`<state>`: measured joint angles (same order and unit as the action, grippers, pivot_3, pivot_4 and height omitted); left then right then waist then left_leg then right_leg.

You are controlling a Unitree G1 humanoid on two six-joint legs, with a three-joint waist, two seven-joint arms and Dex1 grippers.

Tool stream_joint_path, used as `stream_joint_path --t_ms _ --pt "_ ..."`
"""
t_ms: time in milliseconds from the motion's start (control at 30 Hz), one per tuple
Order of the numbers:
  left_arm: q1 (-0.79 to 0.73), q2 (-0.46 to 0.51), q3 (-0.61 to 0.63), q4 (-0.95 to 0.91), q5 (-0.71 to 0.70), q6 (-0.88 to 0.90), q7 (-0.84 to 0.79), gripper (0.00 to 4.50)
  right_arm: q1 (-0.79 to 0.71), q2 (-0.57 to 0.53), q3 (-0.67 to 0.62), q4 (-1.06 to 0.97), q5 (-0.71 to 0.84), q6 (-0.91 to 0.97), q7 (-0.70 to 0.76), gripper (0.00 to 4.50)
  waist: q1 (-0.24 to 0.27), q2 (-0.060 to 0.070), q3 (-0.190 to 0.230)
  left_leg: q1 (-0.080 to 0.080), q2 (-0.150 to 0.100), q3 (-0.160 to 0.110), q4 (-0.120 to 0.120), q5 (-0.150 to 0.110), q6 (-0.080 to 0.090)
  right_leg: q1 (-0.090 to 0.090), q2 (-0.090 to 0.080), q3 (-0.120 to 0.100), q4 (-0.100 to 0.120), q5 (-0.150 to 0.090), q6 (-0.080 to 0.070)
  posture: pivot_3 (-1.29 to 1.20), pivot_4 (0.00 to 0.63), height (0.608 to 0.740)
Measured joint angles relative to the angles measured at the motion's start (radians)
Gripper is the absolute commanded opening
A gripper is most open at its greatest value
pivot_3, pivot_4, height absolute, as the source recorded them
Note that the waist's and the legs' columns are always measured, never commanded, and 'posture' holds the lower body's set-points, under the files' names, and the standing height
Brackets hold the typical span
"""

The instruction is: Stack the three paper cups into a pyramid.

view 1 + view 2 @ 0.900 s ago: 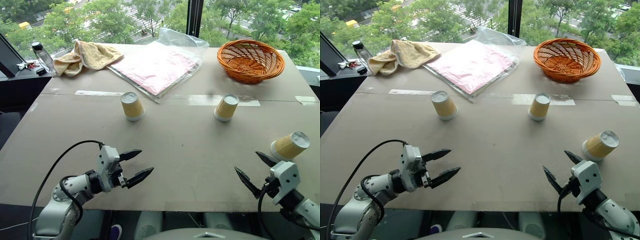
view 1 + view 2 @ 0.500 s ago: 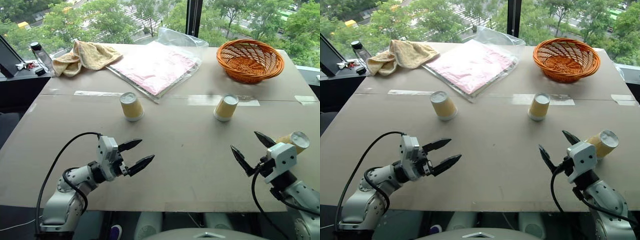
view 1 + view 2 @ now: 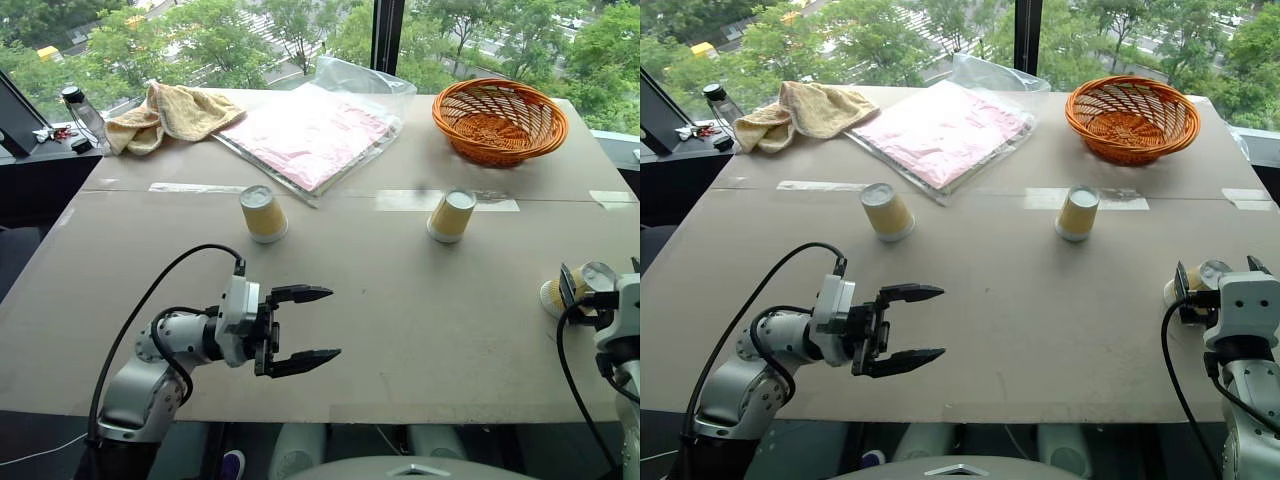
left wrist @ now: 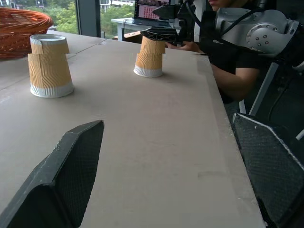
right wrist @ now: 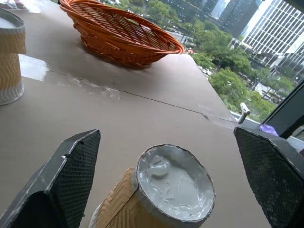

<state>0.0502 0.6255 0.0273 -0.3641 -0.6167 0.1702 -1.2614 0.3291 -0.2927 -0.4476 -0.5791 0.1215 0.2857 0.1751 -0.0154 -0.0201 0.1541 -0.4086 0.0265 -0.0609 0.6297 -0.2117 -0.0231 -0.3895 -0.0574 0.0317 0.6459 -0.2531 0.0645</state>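
Grey-brown board covers the counter [image 3: 400, 300], with strips of pale tape [image 3: 195, 187] running across its far half; large windows behind it give onto green trees [image 3: 230, 35] and a street. A yellow towel [image 3: 170, 110] lies at the far left corner, beside a dark bottle [image 3: 78, 105] on a side ledge. A flat clear bag holding pink sheets [image 3: 310, 130] lies at far centre. The orange wicker basket [image 3: 500, 120] stands at the far right; nothing can be seen inside it. The three paper cups are well apart and unstacked: the left cup [image 3: 263, 213] and the middle cup [image 3: 451, 215] stand upside down near the tape line, and the right cup [image 3: 1188, 290] stands base up, at the right edge of the counter. The left tool [image 3: 303, 325] hovers over the near left part of the counter, pointing right, with its fingers spread and nothing between them. The right tool [image 5: 166, 185] is level with the right cup, its fingers spread on either side of the cup without pressing it.
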Motion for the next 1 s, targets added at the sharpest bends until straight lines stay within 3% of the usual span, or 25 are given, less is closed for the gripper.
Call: stream_joint_path --t_ms 267,300,367,467,500,700,833,1000 --pt "-0.006 0.010 0.001 -0.001 -0.028 0.021 -0.009 4.50 -0.066 0.059 -0.050 0.033 0.187 0.169 -0.022 4.45 0.001 0.001 0.000 0.000 0.000 0.000 0.000 0.000 0.000 0.000 0.000 0.000 0.000 0.000 0.000 0.00 0.150 0.740" --pt "-0.004 0.014 0.003 -0.006 -0.039 0.022 -0.017 4.50 -0.073 0.058 -0.053 0.047 0.199 0.171 -0.026 4.06 0.001 0.001 0.000 0.000 0.000 0.000 0.000 0.000 0.000 0.000 0.000 0.000 0.000 0.000 0.000 0.00 0.150 0.740" --pt "-0.003 0.014 0.003 -0.010 -0.045 0.022 -0.023 4.50 -0.074 0.057 -0.053 0.049 0.201 0.171 -0.027 3.77 0.002 0.002 0.000 0.000 0.000 0.000 0.000 0.000 0.000 0.000 0.001 0.000 0.000 0.000 0.000 0.00 0.150 0.740" --pt "0.006 0.018 0.004 -0.014 -0.057 0.022 -0.031 4.50 -0.084 0.035 -0.057 0.056 0.206 0.175 -0.028 2.37 0.001 0.002 0.000 0.000 0.000 0.000 0.000 0.000 0.000 0.000 0.000 0.001 0.000 0.000 0.000 0.00 0.150 0.740" --pt "0.010 0.018 0.004 -0.017 -0.060 0.022 -0.031 4.50 -0.085 0.031 -0.062 0.056 0.207 0.175 -0.028 2.17 0.001 0.002 0.000 0.000 0.000 0.000 0.000 0.000 0.000 0.000 0.001 0.001 0.000 0.000 0.000 0.00 0.150 0.740" --pt "0.030 -0.032 0.012 -0.012 -0.055 0.001 0.022 4.50 -0.052 -0.038 -0.039 0.035 0.215 0.168 0.043 2.16 0.002 0.004 0.000 0.000 0.000 0.001 0.000 0.000 0.000 0.000 0.001 0.001 0.000 0.000 0.000 0.00 0.150 0.740" --pt "0.016 -0.107 0.057 0.079 -0.055 -0.080 0.035 4.50 -0.061 -0.116 0.149 -0.102 0.260 0.181 0.181 2.16 -0.008 0.003 0.000 0.009 0.003 0.002 -0.002 0.000 0.000 0.006 0.004 0.003 0.000 0.000 0.000 0.00 0.150 0.740" --pt "0.030 -0.058 0.159 0.177 -0.117 -0.074 -0.043 4.50 -0.242 -0.136 0.391 -0.117 0.242 0.213 0.231 2.16 -0.011 0.002 0.000 0.010 0.004 0.002 -0.003 0.000 0.000 0.007 0.004 0.003 -0.001 -0.001 -0.001 0.00 0.150 0.740"
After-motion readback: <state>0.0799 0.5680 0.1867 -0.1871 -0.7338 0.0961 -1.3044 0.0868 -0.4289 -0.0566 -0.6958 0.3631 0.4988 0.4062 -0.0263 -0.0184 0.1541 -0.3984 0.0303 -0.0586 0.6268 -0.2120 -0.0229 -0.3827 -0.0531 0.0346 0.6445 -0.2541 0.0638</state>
